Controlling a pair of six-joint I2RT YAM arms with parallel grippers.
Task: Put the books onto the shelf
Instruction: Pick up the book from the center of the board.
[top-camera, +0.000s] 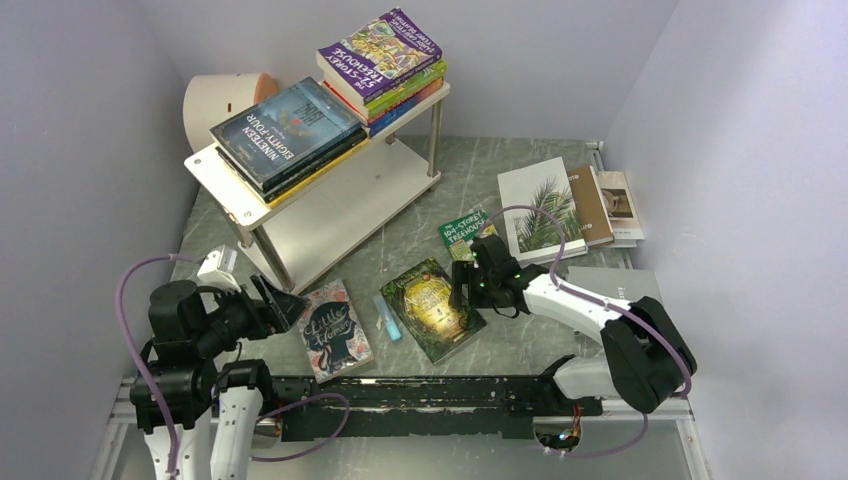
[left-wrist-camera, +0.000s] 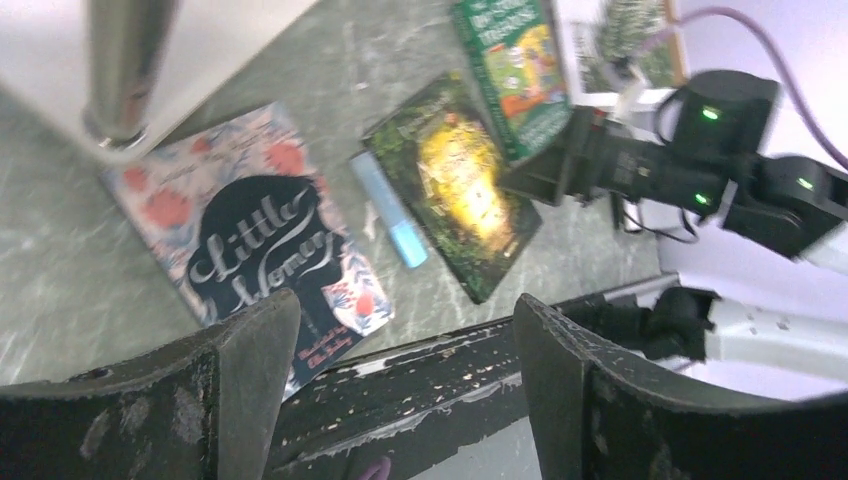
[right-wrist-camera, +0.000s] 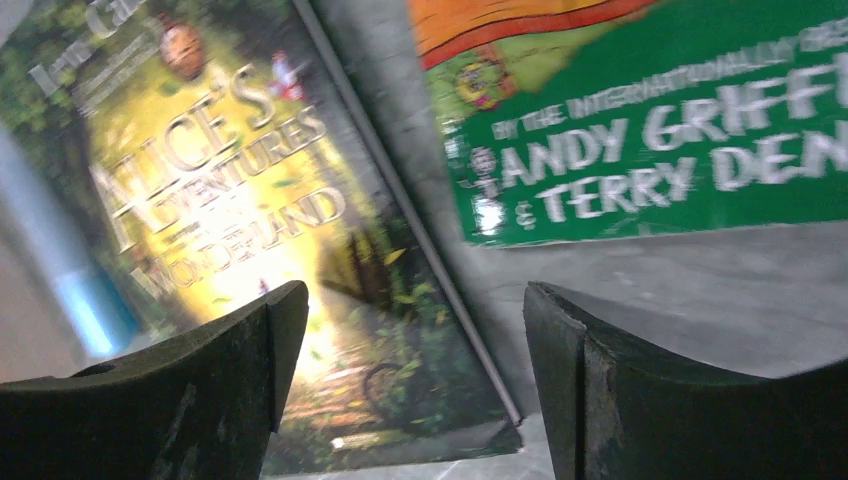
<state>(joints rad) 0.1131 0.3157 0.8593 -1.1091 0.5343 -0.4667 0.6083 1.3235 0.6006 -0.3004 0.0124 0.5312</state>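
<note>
The white two-tier shelf stands at the back left. Its top board carries two stacks of books, one topped by Nineteen Eighty-Four, the other by a purple Treehouse book. On the table lie the floral Little Women, the green-gold Alice book and a green Treehouse book. My left gripper hangs open just left of Little Women. My right gripper is open above the Alice book's right edge, holding nothing.
A small blue bar lies between Little Women and the Alice book. White and brown books lie fanned at the back right, with a grey one under my right arm. A white cylinder sits behind the shelf.
</note>
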